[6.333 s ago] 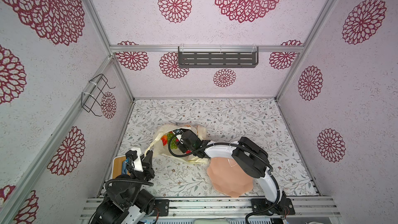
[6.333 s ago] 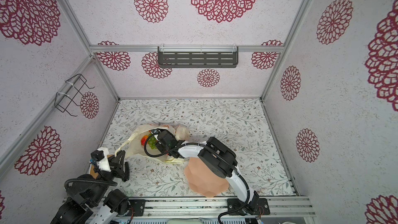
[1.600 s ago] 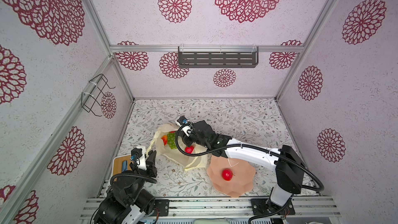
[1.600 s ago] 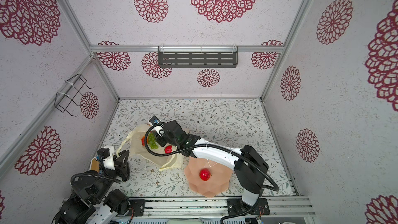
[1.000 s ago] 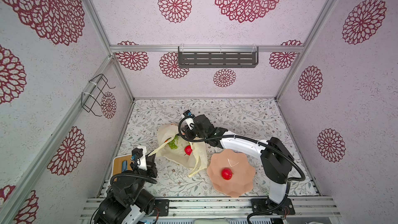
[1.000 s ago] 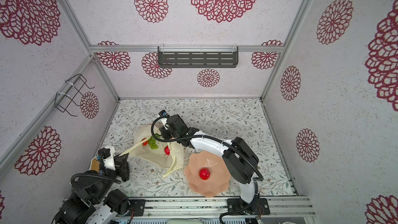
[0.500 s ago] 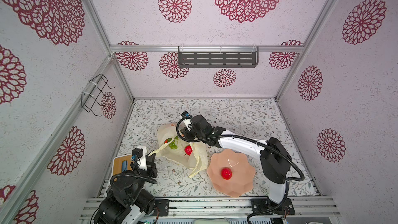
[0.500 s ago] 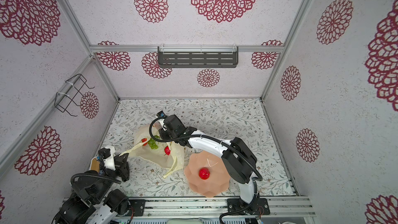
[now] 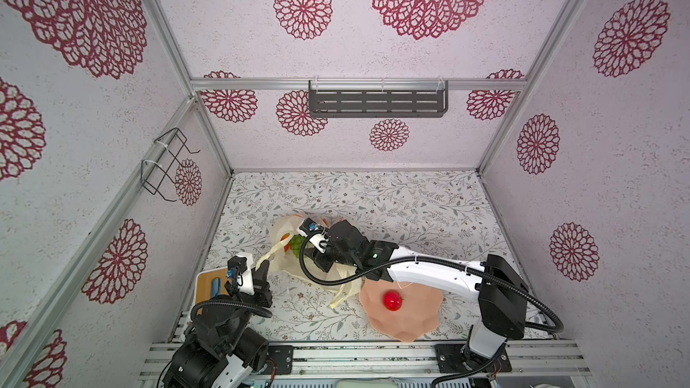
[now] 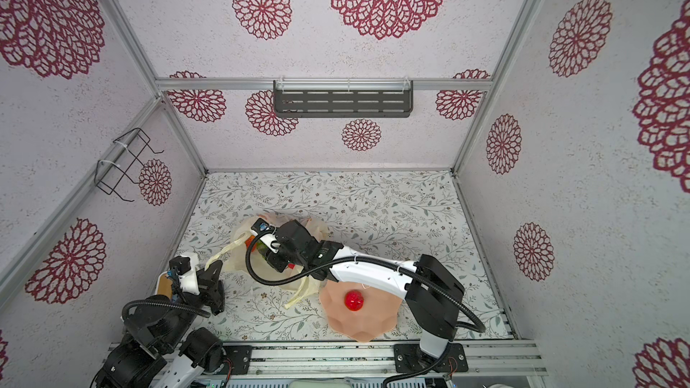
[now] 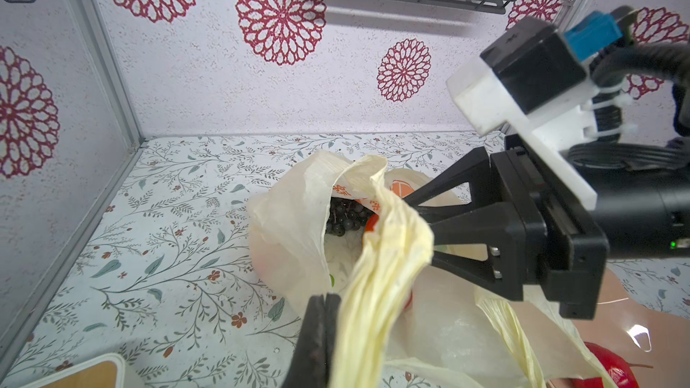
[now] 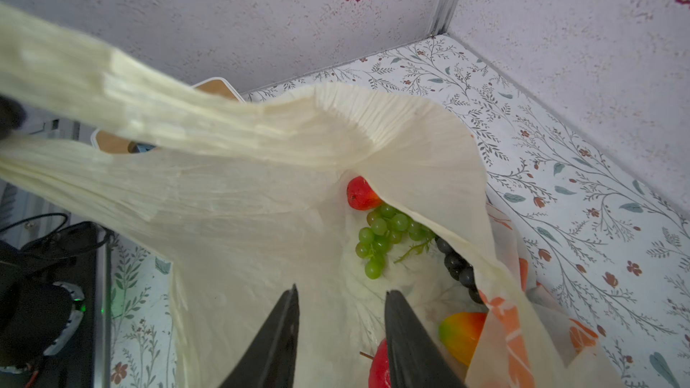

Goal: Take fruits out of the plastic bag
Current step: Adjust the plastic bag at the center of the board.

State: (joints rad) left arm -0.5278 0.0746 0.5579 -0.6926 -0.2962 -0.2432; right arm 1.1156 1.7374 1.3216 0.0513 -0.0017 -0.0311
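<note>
**Leaf-printed surface (image 9: 410,210), crowded only at its near-left**

Pale walls (image 9: 373,151) with crimson medallions close three sides of it, and its far half and right side lie bare. A thin, crinkly cream-yellow plastic bag (image 9: 278,226) sits a little left of centre. Just beside it, close to the front rail (image 9: 373,352), a wavy-edged pink bowl (image 9: 418,317) holds one glossy red apple (image 9: 392,300).

In both top views the right arm (image 9: 429,274) covers most of the bag's mouth. The right wrist view looks inside. It shows a green grape bunch (image 12: 384,233), a dark grape bunch (image 12: 459,268), a small red fruit (image 12: 360,194), a red-yellow mango (image 12: 461,330) and a second red apple (image 12: 377,363), all within the bag. The left wrist view catches only the dark grapes and a sliver of red inside.

The left arm (image 9: 224,326) is folded low at the near-left corner, and the left tool (image 11: 325,298) is clamped on a loop handle (image 12: 112,106) drawn taut. The right arm stretches low from the near-right base over the bowl's edge. The right tool (image 12: 341,293) is in the bag mouth, fingers narrowly apart with nothing between them.
</note>
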